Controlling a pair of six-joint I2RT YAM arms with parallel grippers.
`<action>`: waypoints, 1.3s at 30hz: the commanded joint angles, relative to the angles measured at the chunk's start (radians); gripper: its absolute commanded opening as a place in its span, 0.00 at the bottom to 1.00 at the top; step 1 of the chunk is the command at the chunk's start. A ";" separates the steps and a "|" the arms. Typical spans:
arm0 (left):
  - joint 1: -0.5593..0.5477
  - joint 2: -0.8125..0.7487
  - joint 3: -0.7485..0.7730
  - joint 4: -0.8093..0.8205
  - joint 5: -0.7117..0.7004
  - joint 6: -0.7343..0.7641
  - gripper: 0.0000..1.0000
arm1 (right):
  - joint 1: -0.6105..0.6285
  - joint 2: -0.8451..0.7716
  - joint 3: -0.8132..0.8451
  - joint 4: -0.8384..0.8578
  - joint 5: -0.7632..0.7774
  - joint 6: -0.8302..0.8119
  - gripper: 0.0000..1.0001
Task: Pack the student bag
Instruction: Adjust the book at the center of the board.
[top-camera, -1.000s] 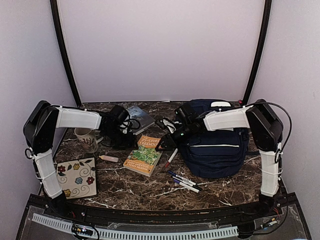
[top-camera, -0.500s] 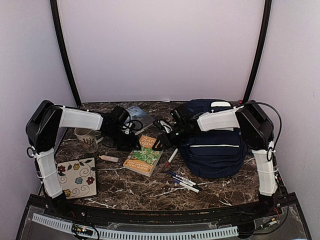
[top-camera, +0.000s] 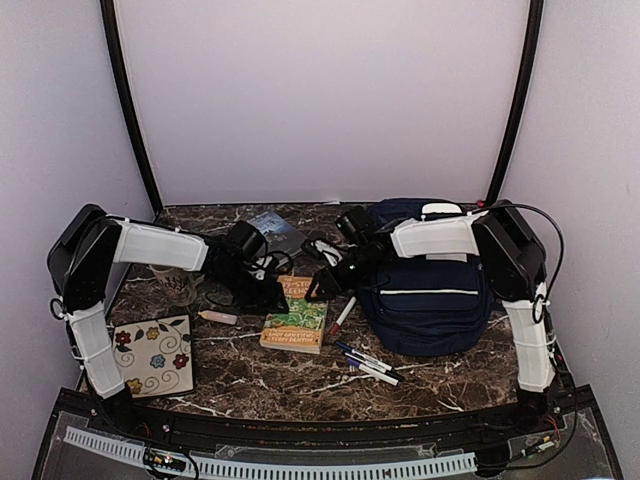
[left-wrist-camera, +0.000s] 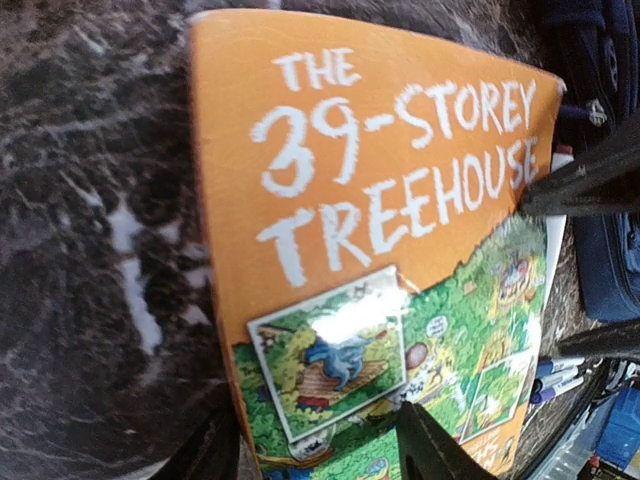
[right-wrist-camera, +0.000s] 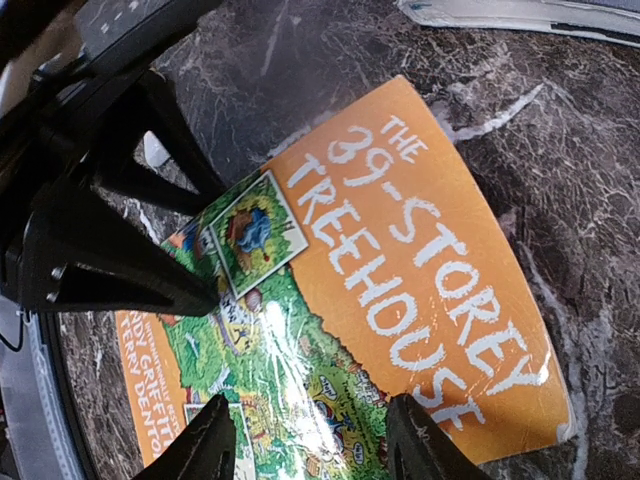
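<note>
Top external view: both arms reach inward with forearms low over the desk (top-camera: 300, 375), meeting at the orange book (top-camera: 295, 318) lying flat mid-desk. The left claw (top-camera: 268, 296) hangs at the book's far left edge, the right claw (top-camera: 318, 288) at its far right corner. Each claw is partly spread over the cover, gripping nothing. The student bag (top-camera: 430, 310) sits on the desk's right side, beneath the right arm
</note>
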 joint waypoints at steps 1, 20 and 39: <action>-0.082 -0.047 -0.045 -0.076 -0.009 -0.037 0.56 | 0.006 -0.037 0.013 -0.151 0.094 -0.125 0.53; -0.120 -0.139 -0.188 0.070 -0.094 -0.229 0.61 | 0.009 -0.102 -0.114 -0.114 0.047 -0.071 0.50; -0.119 -0.066 -0.308 0.329 0.037 -0.445 0.68 | -0.025 0.058 -0.184 -0.078 0.072 0.031 0.17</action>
